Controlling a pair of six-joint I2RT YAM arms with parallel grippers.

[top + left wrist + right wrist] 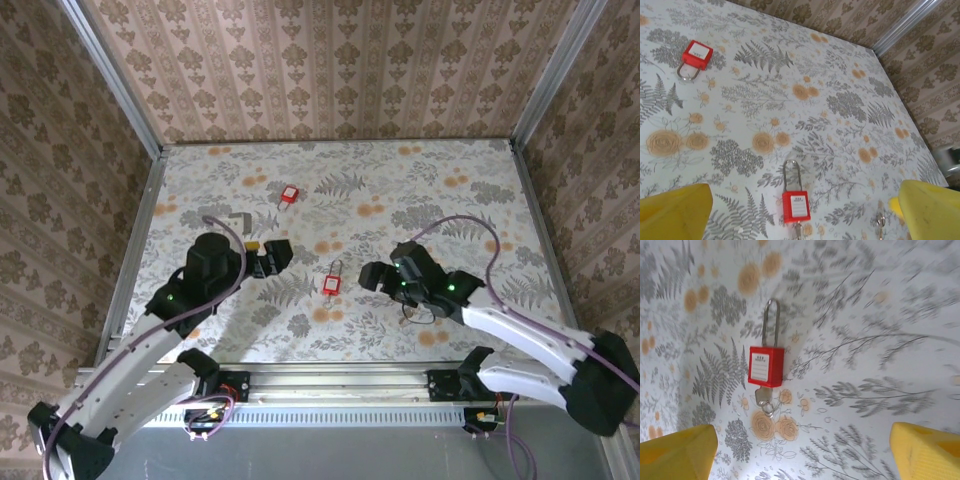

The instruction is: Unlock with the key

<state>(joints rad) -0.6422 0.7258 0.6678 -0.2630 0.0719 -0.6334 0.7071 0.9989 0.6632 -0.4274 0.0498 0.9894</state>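
Key (761, 397), small and metal with a little ring at its head, juts from the bottom end of the nearer red padlock (766, 366), the end that faces the arms; in the left wrist view the same key (798, 231) shows just under the lock body (796, 206). This padlock lies flat on the flowered table (450, 200) with its long shackle pointing away from the arms, and it sits between the two hands, touching neither. The left hand (272, 258) hangs just to its left, jaws spread wide and empty, its yellow fingers (675, 212) at the lower corners of its wrist view. The right hand (372, 276) hangs just to the lock's right, likewise wide open and holding nothing, its yellow fingers (925, 450) well apart either side of the padlock. A small ringed metal bit (880, 221) lies on the table close to the left hand's right-side finger; what it is cannot be told. Farther out, a small grey L-shaped piece (241, 216) is part of the left hand, its camera mount. Farther still, a second red padlock (289, 195) lies flat, well apart from the first. Patterned walls (330, 60) close off the table's far edge.
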